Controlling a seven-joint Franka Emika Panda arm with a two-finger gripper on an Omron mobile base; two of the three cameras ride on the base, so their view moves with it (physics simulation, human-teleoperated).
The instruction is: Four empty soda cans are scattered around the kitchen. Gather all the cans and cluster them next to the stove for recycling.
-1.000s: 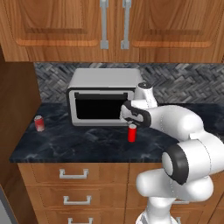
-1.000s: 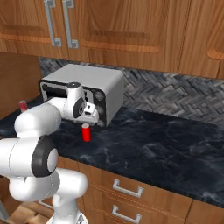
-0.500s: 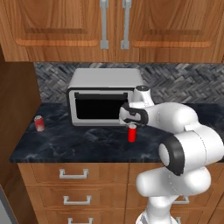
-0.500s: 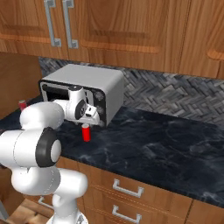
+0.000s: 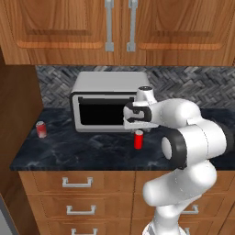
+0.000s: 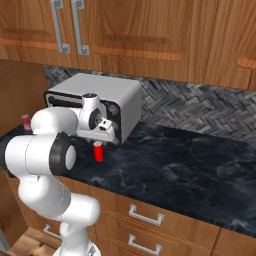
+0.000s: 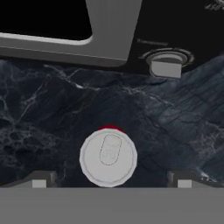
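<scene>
My hand (image 5: 136, 120) hangs open just above a red soda can (image 5: 138, 139).

My fingertips (image 7: 38, 180) are spread wide to either side of the can's silvery top, and neither touches it. The can stands upright on the dark marbled tabletop (image 5: 82, 151), just in front of the right end of the silver toaster oven (image 5: 106, 106), below its round knob (image 7: 166, 64). A second red soda can (image 5: 41, 130) stands well apart, near the tabletop's left edge.
</scene>
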